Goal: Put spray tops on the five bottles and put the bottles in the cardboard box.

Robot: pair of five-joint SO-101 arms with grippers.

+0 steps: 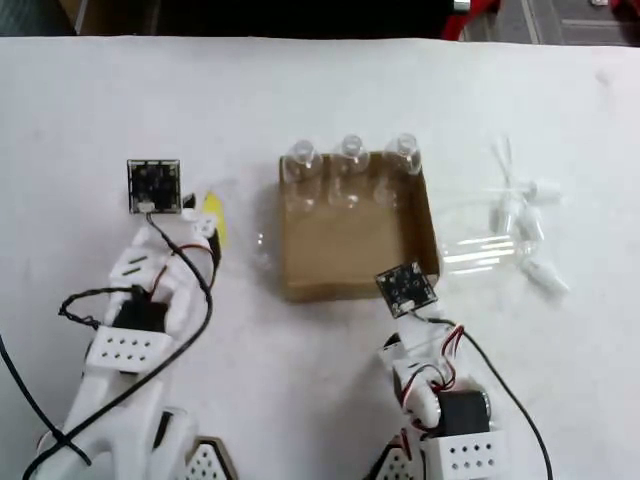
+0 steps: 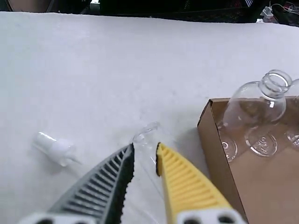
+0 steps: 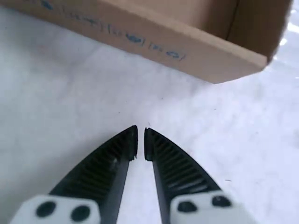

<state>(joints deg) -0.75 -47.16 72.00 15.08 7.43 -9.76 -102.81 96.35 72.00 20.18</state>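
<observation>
- A lying bottle (image 2: 145, 133) is being hovered over by the left gripper (image 2: 145, 148) just beside the left wall of the cardboard box (image 1: 340, 290), with the jaws slightly apart and empty near its clear neck.
- The right gripper (image 3: 140, 135) is being held just before the box's near right corner, jaws all but touching and empty.
- Three bare-necked bottles (image 1: 350, 160) are being kept upright along the box's far wall.
- Spray tops (image 1: 525, 205) are lying right of the box, and one loose top (image 2: 53, 147) left of it.
- Capping, seemingly, is only being begun. Next, the lying bottle needs gripping, standing upright and steadying while a top is fetched and seated on its mouth.
</observation>
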